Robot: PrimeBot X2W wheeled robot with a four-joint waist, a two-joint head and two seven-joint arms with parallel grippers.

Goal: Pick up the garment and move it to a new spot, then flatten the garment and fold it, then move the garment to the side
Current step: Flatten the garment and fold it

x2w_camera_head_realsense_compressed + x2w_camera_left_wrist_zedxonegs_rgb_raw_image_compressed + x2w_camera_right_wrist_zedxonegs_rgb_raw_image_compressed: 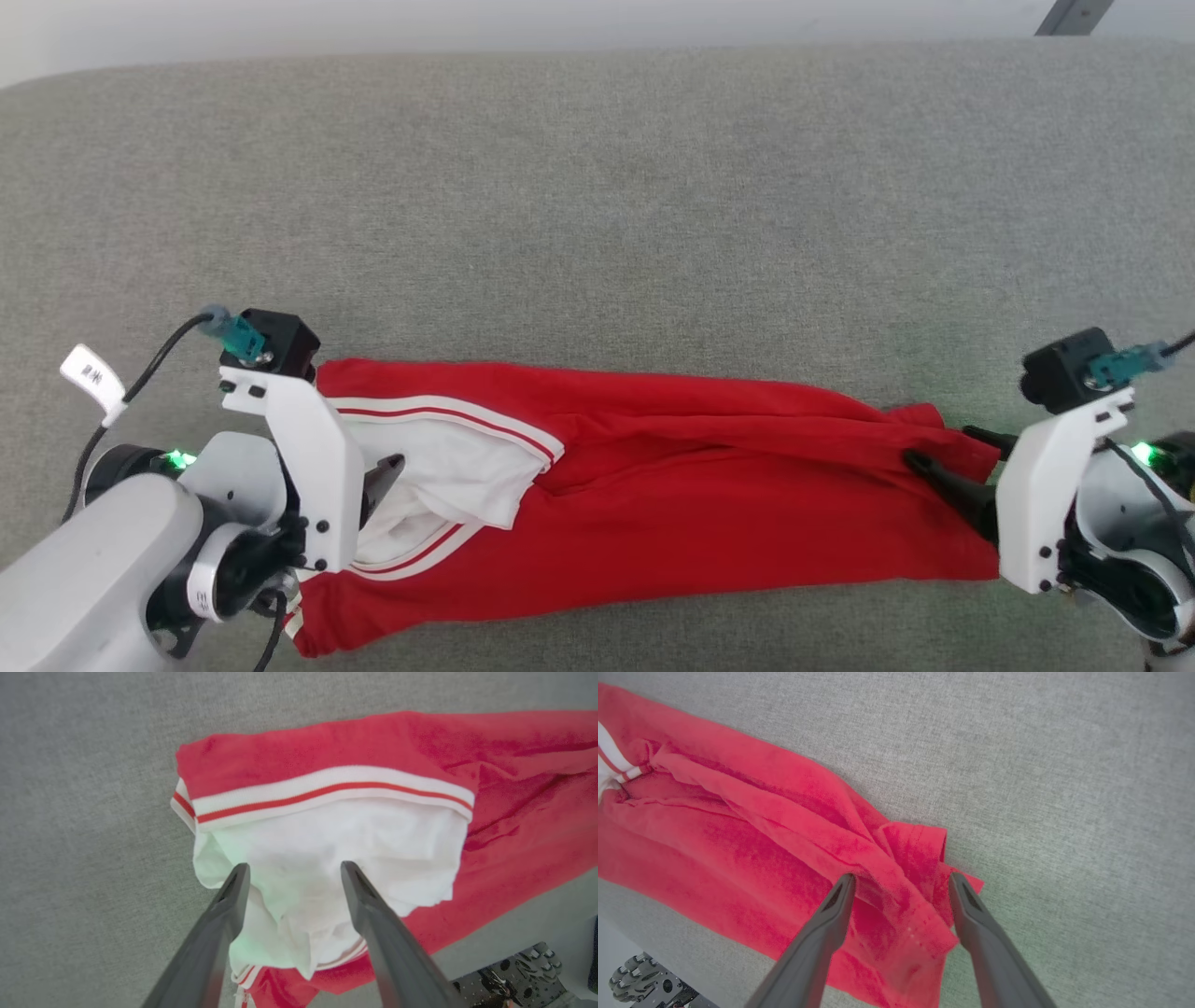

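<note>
The garment (672, 504), a red shirt with white sleeves and red-white stripe trim, lies folded in a long band across the near part of the grey surface. My left gripper (294, 870) stands open over the white sleeve (327, 844) at the band's left end, fingers apart with cloth beneath them. In the head view its fingers are mostly hidden behind the white wrist bracket (308, 457). My right gripper (938, 446) is open at the red right end (906, 896), its two dark fingers spread on either side of the bunched hem.
The grey fabric surface (597, 205) stretches wide beyond the garment, with a pale wall along its far edge. Part of the robot's wheeled base (644, 980) appears below the surface's near edge in both wrist views.
</note>
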